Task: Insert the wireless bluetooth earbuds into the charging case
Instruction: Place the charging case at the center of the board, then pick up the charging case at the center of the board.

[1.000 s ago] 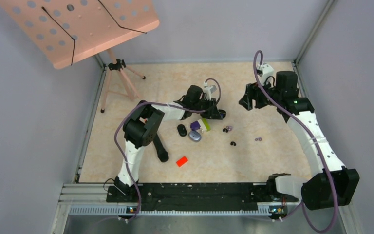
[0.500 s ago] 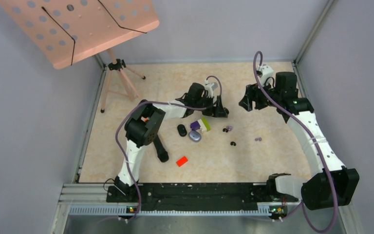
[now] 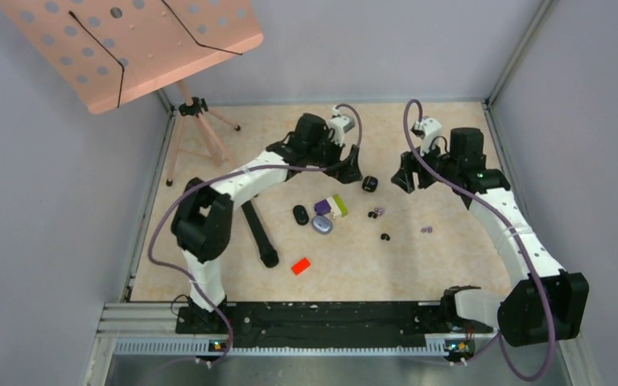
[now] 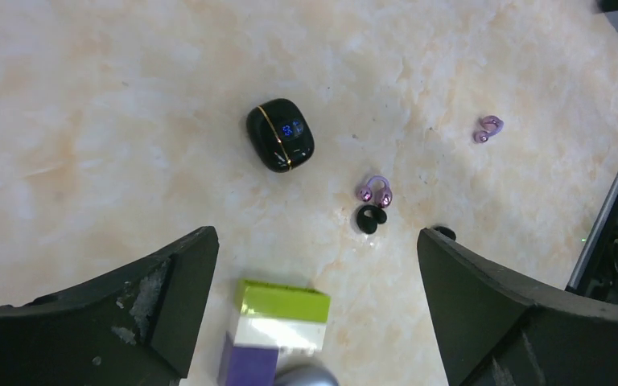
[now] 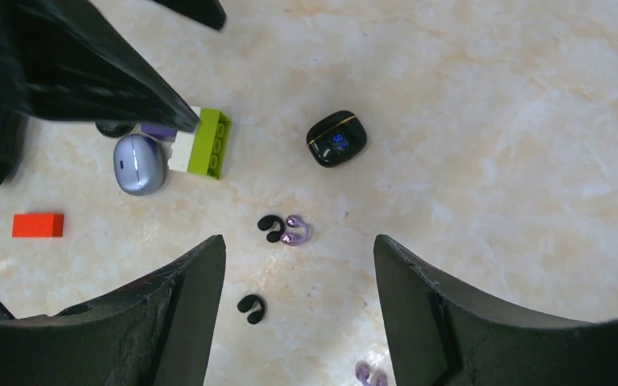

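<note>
A glossy black charging case (image 3: 369, 184) with a gold seam and a blue display lies closed on the table, also visible as the black case (image 4: 280, 134) (image 5: 336, 138). My left gripper (image 3: 352, 171) hovers just left of it, open and empty (image 4: 314, 251). My right gripper (image 3: 404, 178) is open and empty to its right (image 5: 299, 251). A black earbud (image 5: 269, 227) touches a purple earbud (image 5: 298, 229). Another black earbud (image 5: 250, 308) and another purple earbud (image 5: 369, 375) lie apart, nearer the arms' bases.
A green, white and purple brick stack (image 3: 332, 207) lies beside a grey-purple case (image 3: 322, 224) and a black oval case (image 3: 301, 215). A red block (image 3: 300, 265) sits nearer the front. A pink music stand on a tripod (image 3: 201, 121) stands at the far left.
My left gripper has opened, let go of the black case and risen. The case now lies free. My right gripper has barely moved.
</note>
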You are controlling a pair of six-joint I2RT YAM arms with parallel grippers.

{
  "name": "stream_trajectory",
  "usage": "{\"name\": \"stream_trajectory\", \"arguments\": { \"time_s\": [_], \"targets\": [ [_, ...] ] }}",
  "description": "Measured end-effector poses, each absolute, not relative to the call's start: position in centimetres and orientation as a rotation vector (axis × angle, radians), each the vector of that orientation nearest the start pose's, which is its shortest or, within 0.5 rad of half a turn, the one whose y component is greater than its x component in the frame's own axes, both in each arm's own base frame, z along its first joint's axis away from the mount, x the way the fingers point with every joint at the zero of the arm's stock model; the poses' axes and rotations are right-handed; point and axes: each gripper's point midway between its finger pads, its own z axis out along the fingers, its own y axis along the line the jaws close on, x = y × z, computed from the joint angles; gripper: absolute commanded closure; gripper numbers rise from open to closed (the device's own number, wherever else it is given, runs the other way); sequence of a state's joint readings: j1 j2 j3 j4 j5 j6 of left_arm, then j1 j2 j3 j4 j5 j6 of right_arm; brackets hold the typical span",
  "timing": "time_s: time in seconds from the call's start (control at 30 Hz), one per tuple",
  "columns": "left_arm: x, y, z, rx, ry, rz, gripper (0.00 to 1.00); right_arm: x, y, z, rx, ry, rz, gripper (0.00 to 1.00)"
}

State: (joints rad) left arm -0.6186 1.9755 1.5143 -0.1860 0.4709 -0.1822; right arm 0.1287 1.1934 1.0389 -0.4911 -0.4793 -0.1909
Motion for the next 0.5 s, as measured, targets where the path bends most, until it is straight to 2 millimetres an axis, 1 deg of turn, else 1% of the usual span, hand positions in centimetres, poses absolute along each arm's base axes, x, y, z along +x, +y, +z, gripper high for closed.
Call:
{"name": "stream_trajectory", "arguments": {
  "time_s": [0.07,0.13,0.17,0.23,0.27,0.33,0.4,0.43,0.5],
  "targets": [
    [37.5,-35.9,16.3,0.795,2.093,-0.899,0.01,32.1,12.4,19.9,-0.651,2.068,0.529,0.34],
    [36.9,-34.2,18.8,0.818,2.03,-0.859,0.01,31.8,13.3,19.1,-0.708,2.052,0.556,0.34],
    [36.5,-33.3,19.8,0.83,2.004,-0.84,0.01,31.7,14.0,18.8,-0.747,2.041,0.569,0.35],
    [35.7,-31.8,20.8,0.838,1.991,-0.802,0.01,31.5,16.0,18.4,-0.845,2.001,0.592,0.37],
    [35.3,-30.9,20.9,0.832,2.001,-0.773,0.01,31.2,17.3,18.1,-0.904,1.977,0.608,0.4],
    [34.6,-29.2,20.2,0.812,2.037,-0.714,0.01,30.5,19.7,17.4,-1.014,1.934,0.641,0.47],
    [33.6,-27.1,18.3,0.755,2.115,-0.63,0.01,29.5,22.2,16.2,-1.125,1.905,0.688,0.53],
    [33.1,-25.7,16.9,0.715,2.166,-0.579,0.01,28.9,23.3,15.3,-1.176,1.898,0.708,0.55],
    [31.9,-23.5,14.4,0.667,2.253,-0.505,0.01,28.0,25.0,13.7,-1.257,1.896,0.738,0.58]
  ]
}}
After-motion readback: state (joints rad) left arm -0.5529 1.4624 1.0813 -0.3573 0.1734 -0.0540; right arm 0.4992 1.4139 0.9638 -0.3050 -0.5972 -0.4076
